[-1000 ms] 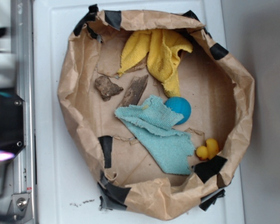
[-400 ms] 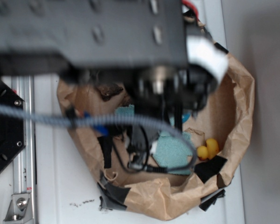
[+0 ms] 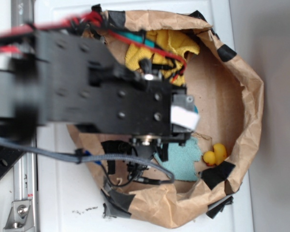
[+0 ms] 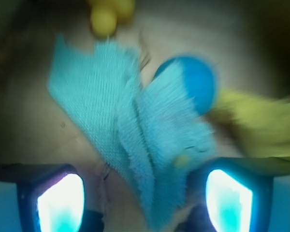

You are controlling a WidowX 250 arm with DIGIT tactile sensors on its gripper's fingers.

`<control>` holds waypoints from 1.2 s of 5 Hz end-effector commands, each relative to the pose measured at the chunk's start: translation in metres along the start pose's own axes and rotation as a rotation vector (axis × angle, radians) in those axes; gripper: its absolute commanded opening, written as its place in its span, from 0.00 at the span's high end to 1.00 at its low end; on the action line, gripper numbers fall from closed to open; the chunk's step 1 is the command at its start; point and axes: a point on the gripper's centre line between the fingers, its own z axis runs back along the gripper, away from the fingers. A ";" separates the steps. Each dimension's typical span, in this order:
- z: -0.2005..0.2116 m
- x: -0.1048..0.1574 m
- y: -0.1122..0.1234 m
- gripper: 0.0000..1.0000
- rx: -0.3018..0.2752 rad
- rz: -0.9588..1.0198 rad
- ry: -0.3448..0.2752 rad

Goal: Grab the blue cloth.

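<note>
The blue cloth (image 4: 130, 121) is a light teal terry rag lying crumpled on the brown paper floor. In the wrist view its near end reaches down between my two fingers. My gripper (image 4: 145, 203) is open, with the left finger (image 4: 60, 203) and the right finger (image 4: 229, 200) wide apart just above the cloth. In the exterior view my black arm (image 3: 135, 106) covers most of the cloth. Only its lower corner (image 3: 183, 158) shows, and the gripper itself is hidden under the arm.
A darker blue ball (image 4: 198, 82) touches the cloth's far side. A yellow cloth (image 3: 169, 46) lies beyond it, seen also in the wrist view (image 4: 261, 121). A yellow rubber duck (image 3: 215, 154) sits by the crumpled paper bag wall (image 3: 251, 96). Cables hang from the arm.
My arm has swung in over the paper bag and moved down across it. It now hides the wood pieces, the ball and most of the blue cloth.
</note>
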 end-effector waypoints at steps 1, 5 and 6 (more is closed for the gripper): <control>-0.029 0.011 0.011 0.00 -0.008 -0.006 -0.022; -0.020 0.015 0.013 1.00 0.052 -0.021 -0.067; -0.011 0.017 0.012 1.00 0.061 -0.047 -0.098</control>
